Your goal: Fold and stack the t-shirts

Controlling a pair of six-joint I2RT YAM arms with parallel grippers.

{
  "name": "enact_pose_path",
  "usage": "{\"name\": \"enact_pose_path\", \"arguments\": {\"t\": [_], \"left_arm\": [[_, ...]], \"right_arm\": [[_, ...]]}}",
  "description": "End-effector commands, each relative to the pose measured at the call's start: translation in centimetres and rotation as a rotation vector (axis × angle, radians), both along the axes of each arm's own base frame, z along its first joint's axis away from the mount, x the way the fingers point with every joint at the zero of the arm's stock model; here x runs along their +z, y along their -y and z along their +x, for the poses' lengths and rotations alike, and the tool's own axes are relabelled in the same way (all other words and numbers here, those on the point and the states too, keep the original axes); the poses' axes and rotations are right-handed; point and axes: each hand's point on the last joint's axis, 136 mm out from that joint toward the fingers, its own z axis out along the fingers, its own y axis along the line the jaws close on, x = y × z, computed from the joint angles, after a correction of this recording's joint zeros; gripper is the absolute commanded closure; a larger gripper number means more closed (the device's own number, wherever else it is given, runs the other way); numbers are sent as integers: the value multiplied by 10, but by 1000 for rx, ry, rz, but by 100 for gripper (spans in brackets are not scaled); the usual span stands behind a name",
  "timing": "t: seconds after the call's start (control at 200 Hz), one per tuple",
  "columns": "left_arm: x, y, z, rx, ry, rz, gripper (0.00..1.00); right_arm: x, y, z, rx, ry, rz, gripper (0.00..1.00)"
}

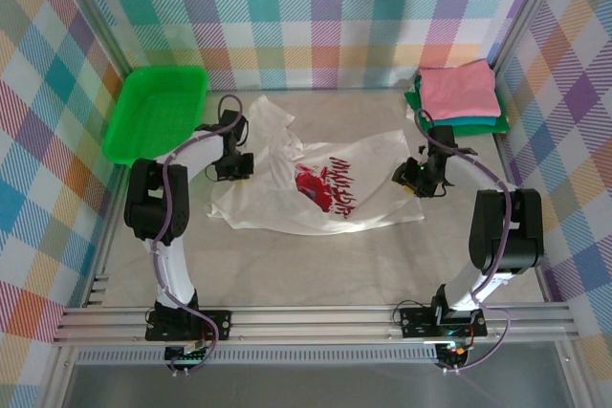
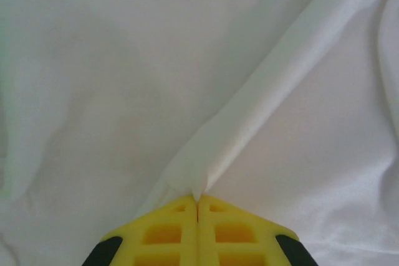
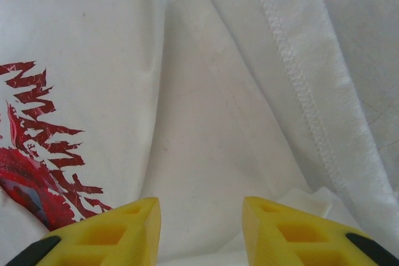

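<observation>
White t-shirt [image 1: 325,188] crumpled between tray [image 1: 158,114], folded stack [image 1: 459,93].

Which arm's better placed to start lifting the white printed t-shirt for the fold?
Left. The left arm's yellow fingers are shut on a pinched ridge of the white t-shirt with the red-and-black print; the right arm's fingers stand apart over the cloth near its stitched hem, not visibly gripping.
</observation>
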Motion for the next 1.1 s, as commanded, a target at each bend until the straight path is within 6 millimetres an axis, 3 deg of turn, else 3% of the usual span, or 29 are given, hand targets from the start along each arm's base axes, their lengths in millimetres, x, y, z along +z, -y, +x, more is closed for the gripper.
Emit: {"name": "enact_pose_path", "arguments": {"t": [0.0,0.12,0.385,0.655,0.74,0.955,1.025,1.095], "left_arm": [[49,-10,-6,58,67,12,100],[62,-17,-23,93,65,19,100],[66,-32,-71,144,-7,51,100],[54,-57,-133,285,-60,57,100],[62,-62,-139,324,-48,16,100],[117,-58,-132,298,37,-36,100],[115,-56,-137,292,27,-51,100],[97,-55,-147,289,-22,-51,100]], "right_arm": [[-18,5,-5,-23,-51,-14,60],[-28,9,-5,-45,-75,-15,60],[-44,19,-8,-92,-128,-11,60],[-54,32,-13,-137,-155,-6,61],[-55,34,-14,-142,-158,-1,61],[-44,40,-12,-163,-133,4,62],[-40,40,-12,-168,-120,8,61],[-38,38,-13,-166,-114,18,61]]}}
